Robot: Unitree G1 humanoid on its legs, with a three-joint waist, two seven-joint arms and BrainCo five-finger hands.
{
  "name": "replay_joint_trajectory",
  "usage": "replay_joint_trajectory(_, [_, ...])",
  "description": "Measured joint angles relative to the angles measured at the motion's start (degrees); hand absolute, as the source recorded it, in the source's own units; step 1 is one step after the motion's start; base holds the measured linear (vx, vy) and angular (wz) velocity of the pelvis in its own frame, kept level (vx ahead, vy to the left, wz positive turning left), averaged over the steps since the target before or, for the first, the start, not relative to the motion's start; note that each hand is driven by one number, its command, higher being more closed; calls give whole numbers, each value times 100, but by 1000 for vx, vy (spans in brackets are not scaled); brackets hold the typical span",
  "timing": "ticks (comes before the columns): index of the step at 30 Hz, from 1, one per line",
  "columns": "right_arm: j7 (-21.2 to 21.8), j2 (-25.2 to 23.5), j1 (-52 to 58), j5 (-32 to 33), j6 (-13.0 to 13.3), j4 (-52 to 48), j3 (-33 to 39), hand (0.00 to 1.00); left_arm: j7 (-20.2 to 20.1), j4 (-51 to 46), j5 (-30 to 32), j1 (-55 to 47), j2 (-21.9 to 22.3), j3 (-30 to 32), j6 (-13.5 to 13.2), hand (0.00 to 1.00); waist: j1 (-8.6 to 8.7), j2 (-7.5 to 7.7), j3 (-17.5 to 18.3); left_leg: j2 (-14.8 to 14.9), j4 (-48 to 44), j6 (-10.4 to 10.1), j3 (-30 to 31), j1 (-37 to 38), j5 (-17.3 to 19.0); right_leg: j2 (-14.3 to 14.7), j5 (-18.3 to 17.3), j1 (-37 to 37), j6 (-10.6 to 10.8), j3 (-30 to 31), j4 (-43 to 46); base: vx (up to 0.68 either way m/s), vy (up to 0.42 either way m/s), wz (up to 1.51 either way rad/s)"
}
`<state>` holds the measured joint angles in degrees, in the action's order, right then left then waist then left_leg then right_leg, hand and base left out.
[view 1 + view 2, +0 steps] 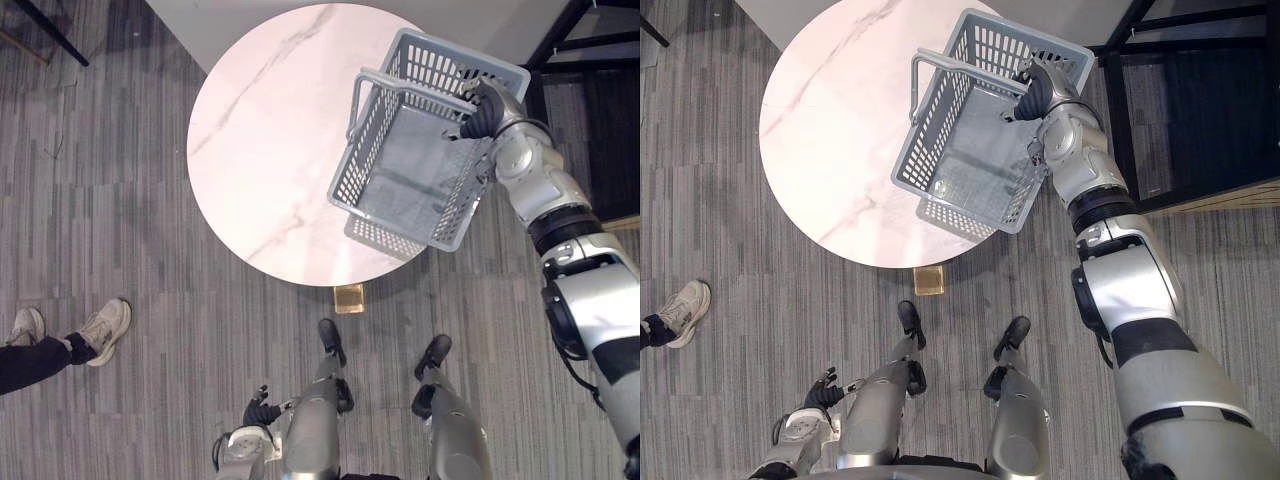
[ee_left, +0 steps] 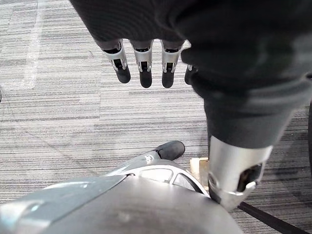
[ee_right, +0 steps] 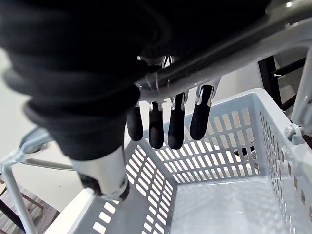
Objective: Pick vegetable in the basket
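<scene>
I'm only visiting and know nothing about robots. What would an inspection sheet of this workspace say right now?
Surface: round white marble table, top bare.
Job's things: grey slotted basket, tilted over the table's right edge, nothing inside it; vegetables: nothing seen.
Clutter: small tan block on the floor by the table's near edge.
Hands: right hand curled round the basket's handle; left hand hangs low beside the robot, fingers relaxed, holding nothing.
Cables: nothing seen.
Surroundings: grey striped carpet; a person's shoe at the left; dark metal frame at the far right.
</scene>
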<state>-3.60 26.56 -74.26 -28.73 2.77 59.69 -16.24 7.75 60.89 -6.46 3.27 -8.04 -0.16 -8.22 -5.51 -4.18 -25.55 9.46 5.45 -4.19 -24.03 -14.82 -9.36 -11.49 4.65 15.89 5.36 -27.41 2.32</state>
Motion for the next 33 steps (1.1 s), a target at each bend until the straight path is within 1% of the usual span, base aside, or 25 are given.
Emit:
replay_joint_trajectory(7, [-47,9,1,-41,-5,48,-30,100,43,0,14,6,-2,-19,1,0,0,-2,-1,-5,0,0,24,-1,0,-10,0,0,0,-7,17,39,-3,1])
replay_joint_trajectory(10, [-32,67,7,-72,-6,44,-278,100,51,3,41,12,-3,-19,7,0,5,-2,-1,-7,-1,2,15,8,-2,-17,-1,1,0,-4,35,27,0,0])
replay_joint_trajectory(13, [63,57,101,-277,3,-148,-646,100,53,22,67,48,0,-7,25,0,0,-2,-1,-3,-1,2,-46,73,-2,-17,-1,-1,-1,66,65,0,0,-10])
replay_joint_trajectory(17, [311,62,541,-320,78,-854,-1177,100,50,23,170,79,4,54,128,0,2,11,6,4,-1,2,-199,232,-2,-25,-3,-21,-4,241,151,27,-4,-17])
replay_joint_trajectory(19, [508,68,857,-495,204,-1317,-1485,100,42,22,329,86,-8,65,129,0,49,41,22,9,-1,2,-267,340,-1,-25,-18,-45,-22,318,195,23,-8,-17])
replay_joint_trajectory(22, [659,192,1195,-495,378,-1776,-1763,100,19,25,356,94,-11,90,134,0,66,61,33,15,0,1,-354,430,0,-24,-27,-55,-31,410,234,5,-10,-14])
replay_joint_trajectory(24, [796,269,1477,-493,506,-2103,-1854,100,-35,57,518,96,-17,186,136,0,113,113,61,20,0,1,-378,466,1,-22,-27,-51,-32,456,261,-1,-14,-9])
replay_joint_trajectory(25, [802,288,1643,-483,552,-2188,-1865,100,-54,74,552,84,-34,234,140,0,142,171,95,22,0,0,-391,489,3,-24,-28,-49,-34,484,279,3,-13,-8])
replay_joint_trajectory(26, [811,288,1715,-480,552,-2227,-1883,100,-62,79,552,75,-52,242,142,0,150,204,122,23,0,0,-399,494,3,-25,-28,-44,-34,503,280,8,-13,-10])
replay_joint_trajectory(29, [909,289,1972,-437,566,-2324,-1979,100,-91,188,564,69,-153,277,153,0,211,390,262,23,1,1,-440,508,5,-30,-24,-12,-34,573,275,18,-15,-9])
replay_joint_trajectory(31, [918,301,2066,-426,597,-2349,-1979,100,-116,195,618,69,-173,280,180,0,228,439,298,24,1,0,-474,527,6,-29,-15,-8,-28,604,268,15,-13,-9])
replay_joint_trajectory(33, [923,302,2133,-389,599,-2351,-1983,100,-123,196,763,69,-170,283,204,0,228,441,346,26,2,-1,-511,539,7,-19,36,-7,-39,642,215,22,-19,-12])
